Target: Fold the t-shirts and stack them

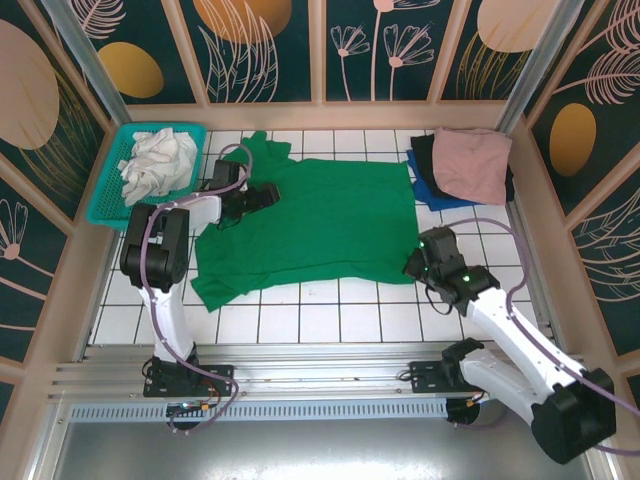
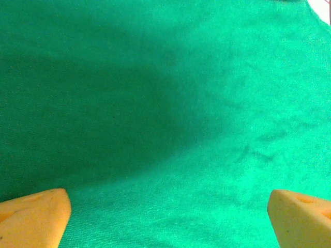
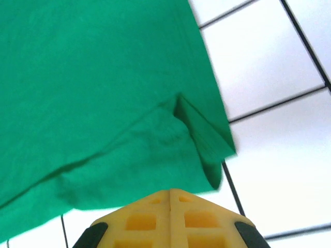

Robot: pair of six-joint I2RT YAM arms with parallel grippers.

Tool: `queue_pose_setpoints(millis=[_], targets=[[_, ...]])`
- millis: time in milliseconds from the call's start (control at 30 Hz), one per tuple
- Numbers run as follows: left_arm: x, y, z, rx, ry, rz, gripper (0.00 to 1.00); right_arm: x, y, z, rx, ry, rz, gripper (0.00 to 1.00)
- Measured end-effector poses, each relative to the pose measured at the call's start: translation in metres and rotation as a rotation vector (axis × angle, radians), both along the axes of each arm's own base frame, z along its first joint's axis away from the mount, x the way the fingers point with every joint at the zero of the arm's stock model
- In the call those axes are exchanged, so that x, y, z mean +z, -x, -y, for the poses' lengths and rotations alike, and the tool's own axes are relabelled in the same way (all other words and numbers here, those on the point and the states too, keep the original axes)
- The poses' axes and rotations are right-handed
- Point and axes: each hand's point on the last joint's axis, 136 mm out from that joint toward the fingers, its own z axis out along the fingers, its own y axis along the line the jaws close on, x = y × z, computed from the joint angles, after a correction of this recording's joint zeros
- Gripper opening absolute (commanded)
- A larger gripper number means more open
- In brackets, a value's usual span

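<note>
The bright green t-shirt [image 1: 320,220] lies spread flat across the middle of the white tiled table. My left gripper [image 1: 268,195] hovers open over its left part by the sleeve; in the left wrist view green cloth [image 2: 165,103] lies under the wide-apart yellow fingers [image 2: 36,214], with nothing between them. My right gripper [image 1: 415,262] sits at the shirt's lower right corner. In the right wrist view its jaws are pressed together [image 3: 170,192] above the cloth's hem [image 3: 103,93], with nothing between them. A folded pink shirt [image 1: 472,165] lies on black [image 1: 425,150] and blue [image 1: 432,192] ones at the back right.
A teal mesh basket [image 1: 105,200] with crumpled white cloth [image 1: 158,165] stands at the back left. Patterned walls close in the table on three sides. Bare tiles [image 1: 330,320] lie in front of the shirt.
</note>
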Motion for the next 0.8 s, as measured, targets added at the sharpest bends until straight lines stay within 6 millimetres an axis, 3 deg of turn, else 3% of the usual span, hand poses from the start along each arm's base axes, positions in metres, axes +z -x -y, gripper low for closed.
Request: queue_pose_setpoints(millis=[267,467,667,800], targets=[[0.001,-0.004,-0.009,0.020,0.007,0.015,0.98,-0.008,0.035,-0.013,-0.022,-0.091,-0.104,0.01],[0.001,-0.004,-0.010,0.022,0.004,0.016,0.99,-0.006,0.063,0.000,-0.119,-0.060,-0.173,0.19],[0.001,-0.002,-0.010,0.022,0.003,0.016,0.98,0.012,0.057,0.002,-0.160,-0.068,-0.124,0.31],[0.001,-0.001,-0.010,0.023,0.003,0.015,0.99,0.012,0.037,-0.014,-0.118,-0.045,-0.106,0.38]])
